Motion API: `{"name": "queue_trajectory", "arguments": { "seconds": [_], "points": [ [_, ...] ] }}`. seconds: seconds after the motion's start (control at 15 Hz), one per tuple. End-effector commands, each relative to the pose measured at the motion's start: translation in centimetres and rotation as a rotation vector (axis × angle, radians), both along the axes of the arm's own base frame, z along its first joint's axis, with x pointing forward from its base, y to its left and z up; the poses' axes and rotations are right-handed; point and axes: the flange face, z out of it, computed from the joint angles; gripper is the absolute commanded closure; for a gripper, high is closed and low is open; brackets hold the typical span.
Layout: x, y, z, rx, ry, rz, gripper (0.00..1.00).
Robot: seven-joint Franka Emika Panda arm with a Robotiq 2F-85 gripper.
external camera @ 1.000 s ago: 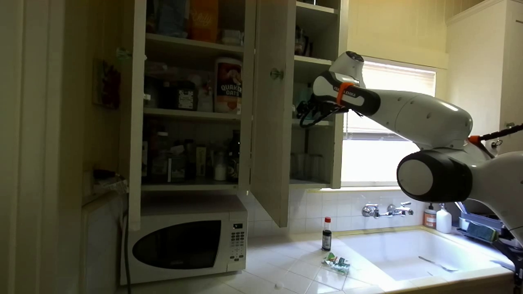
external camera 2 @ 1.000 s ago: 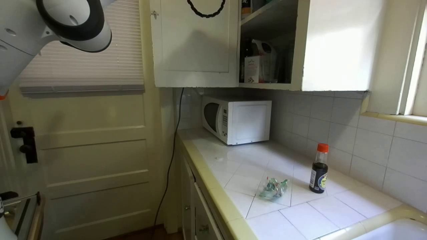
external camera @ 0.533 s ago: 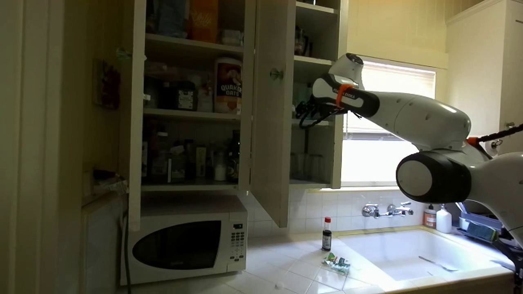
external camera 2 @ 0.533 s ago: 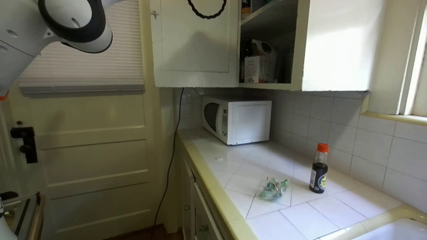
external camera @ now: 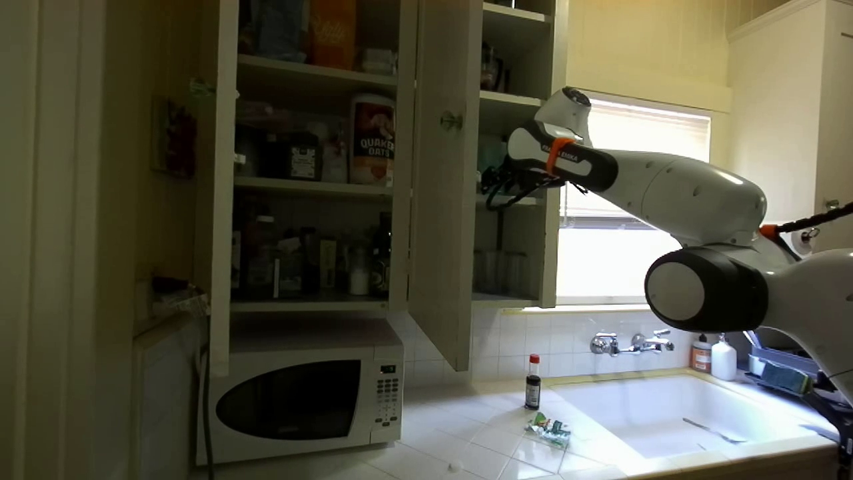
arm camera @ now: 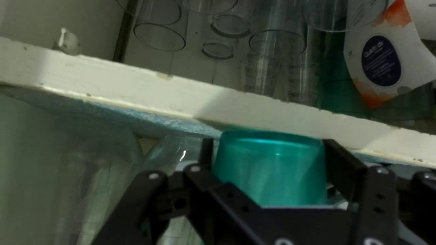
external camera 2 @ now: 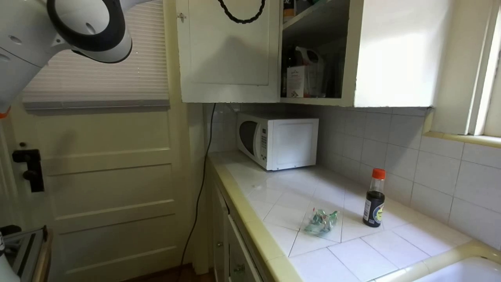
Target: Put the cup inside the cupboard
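Observation:
The white cupboard (external camera: 548, 253) has its doors open in an exterior view, and its side panel (external camera 2: 395, 58) shows in an exterior view. My gripper (external camera: 496, 179) is at its narrow right-hand section, around the middle shelf. The teal see-through cup (arm camera: 272, 166) shows in the wrist view between the fingers of the gripper (arm camera: 269, 146). The right finger lies against the cup and the left finger touches or nearly touches its side. The cup overlaps the white shelf edge (arm camera: 136, 86); whether it rests on the shelf cannot be told. The gripper is outside the frame of an exterior view.
Clear glasses (arm camera: 218, 27) and a printed package (arm camera: 381, 61) lie across the shelf edge, with clear glassware (arm camera: 180, 149) near the left finger. An open door (external camera: 440, 233) stands beside the arm. Below are a microwave (external camera: 300, 393), sauce bottle (external camera: 532, 387), plastic wrapper (external camera: 549, 430) and sink (external camera: 620, 400).
The arm has shifted very slightly down and toward the cupboard. The gripper stays at the same shelf. The cupboard doors and the counter things have not moved.

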Motion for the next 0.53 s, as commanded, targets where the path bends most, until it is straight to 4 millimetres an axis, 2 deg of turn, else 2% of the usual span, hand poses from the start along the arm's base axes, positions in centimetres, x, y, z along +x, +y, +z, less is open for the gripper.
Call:
{"name": "queue_trajectory", "arguments": {
  "seconds": [0.0,0.47],
  "points": [
    [0.24,-0.65,-0.37,-0.018,-0.008,-0.019,0.47],
    [0.48,-0.78,-0.54,0.041,-0.039,-0.037,0.49]
  ]
}}
